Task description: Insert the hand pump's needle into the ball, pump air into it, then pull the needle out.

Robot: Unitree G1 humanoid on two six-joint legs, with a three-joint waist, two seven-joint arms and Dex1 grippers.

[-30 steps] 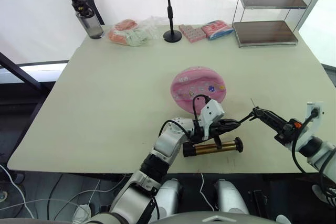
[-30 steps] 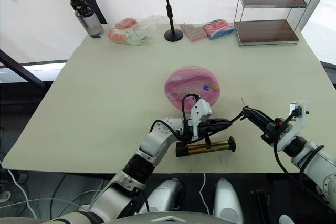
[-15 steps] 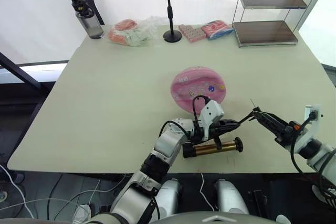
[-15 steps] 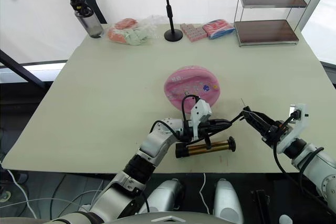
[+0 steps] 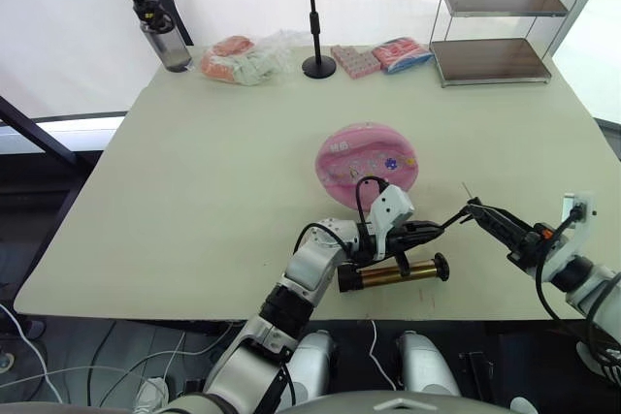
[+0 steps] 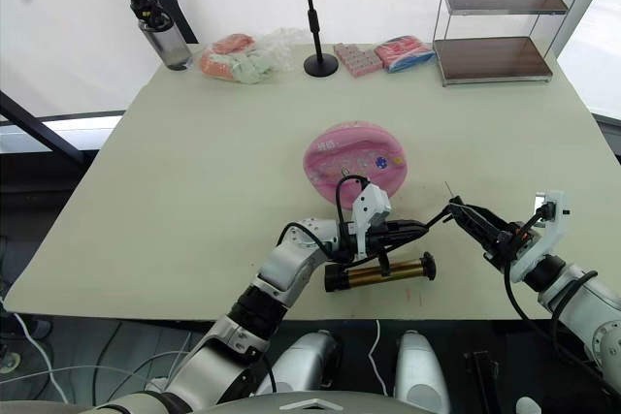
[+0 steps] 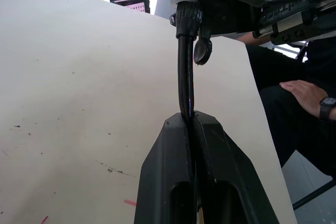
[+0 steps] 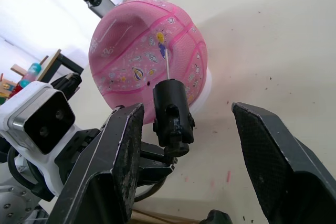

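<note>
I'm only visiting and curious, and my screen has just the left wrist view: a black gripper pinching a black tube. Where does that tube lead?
Observer: That hose ends in the needle, which stands between the right gripper's open fingers, aimed at the ball but not in it.
Operator: What ball?
Observer: A pink one on the table, beyond the left gripper.
Operator: And the pump?
Observer: The hand pump lies near the table's front edge.

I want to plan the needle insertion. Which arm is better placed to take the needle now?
The right, probably. Its jaws stand open on either side of the needle fitting, and the ball lies just beyond. The left jaws are shut on the hose, so that arm is busy.
</note>
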